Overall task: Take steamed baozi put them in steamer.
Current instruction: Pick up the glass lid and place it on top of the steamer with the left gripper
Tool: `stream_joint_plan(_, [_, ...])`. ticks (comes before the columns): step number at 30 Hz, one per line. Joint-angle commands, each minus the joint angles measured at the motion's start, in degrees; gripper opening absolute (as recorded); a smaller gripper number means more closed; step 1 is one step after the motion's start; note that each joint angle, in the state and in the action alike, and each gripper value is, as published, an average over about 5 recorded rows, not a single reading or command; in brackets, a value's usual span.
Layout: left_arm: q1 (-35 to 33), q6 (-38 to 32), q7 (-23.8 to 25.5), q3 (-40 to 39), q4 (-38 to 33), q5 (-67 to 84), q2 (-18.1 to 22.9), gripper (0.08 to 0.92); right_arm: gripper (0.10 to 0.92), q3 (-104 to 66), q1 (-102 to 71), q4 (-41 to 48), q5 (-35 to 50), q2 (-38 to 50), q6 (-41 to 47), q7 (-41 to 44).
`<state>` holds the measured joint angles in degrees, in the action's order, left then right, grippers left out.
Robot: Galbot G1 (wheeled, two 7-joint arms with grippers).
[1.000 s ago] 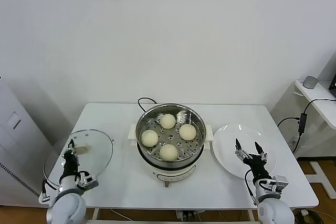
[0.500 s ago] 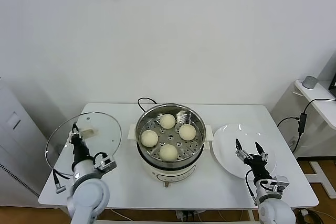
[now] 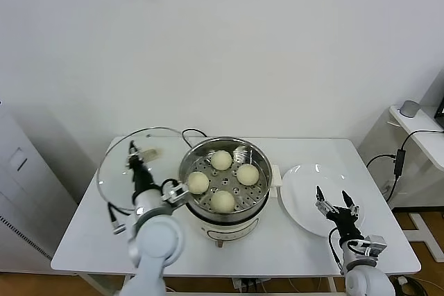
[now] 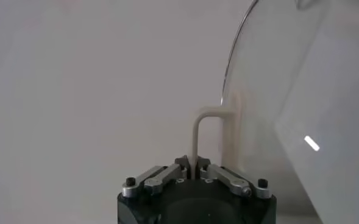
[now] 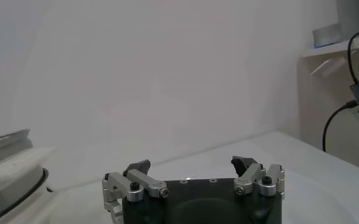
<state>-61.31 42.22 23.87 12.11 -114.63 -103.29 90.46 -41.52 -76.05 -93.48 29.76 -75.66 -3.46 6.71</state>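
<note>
Four steamed baozi (image 3: pixel 221 179) fill the steamer (image 3: pixel 223 178); left fingers (image 4: pixel 191 162) seemingly pinch the lid (image 3: pixel 139 164), right fingers (image 5: pixel 247 164) apart.

baozi (image 3: pixel 222 201) in steamer (image 3: pixel 223 202), plate (image 3: pixel 300 207) right, lid (image 3: pixel 118 164) left

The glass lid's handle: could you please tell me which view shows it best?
The left wrist view: the left tool pinches the glass lid's white handle close up. The head view shows it small; the right wrist view doesn't show it.

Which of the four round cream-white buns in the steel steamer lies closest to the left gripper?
The bun on the robot's left side of the tray. It lies just beside the left gripper, which holds the glass lid; the other three lie farther right.
</note>
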Motion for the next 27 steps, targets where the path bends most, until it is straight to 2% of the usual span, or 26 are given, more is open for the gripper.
stream_joint_plan(1, [8.83,2.78,1.34,-14.55,7.25,-0.38,4.54,0.129,0.823,-2.02,-0.79,-0.22,-0.62,-1.00,0.38,0.02])
stream_joint_plan(7, [11.08,2.78,-1.91,-19.65,10.33,9.81,4.54,0.129,0.823,-2.79,-1.95,-0.27,-0.94,-1.60,0.15,0.06])
stream_joint_plan(15, [11.45,2.78,-5.35,-21.74,11.60,18.82,4.54,0.129,0.823,-3.19,-2.47,-0.38,-1.27,-2.44,-0.06,0.15])
stream_joint_plan(27, [8.10,2.78,-4.34,-21.95,11.93,5.18,4.54,0.129,0.823,-3.11,-2.35,-0.34,-1.53,-2.70,-0.14,0.25])
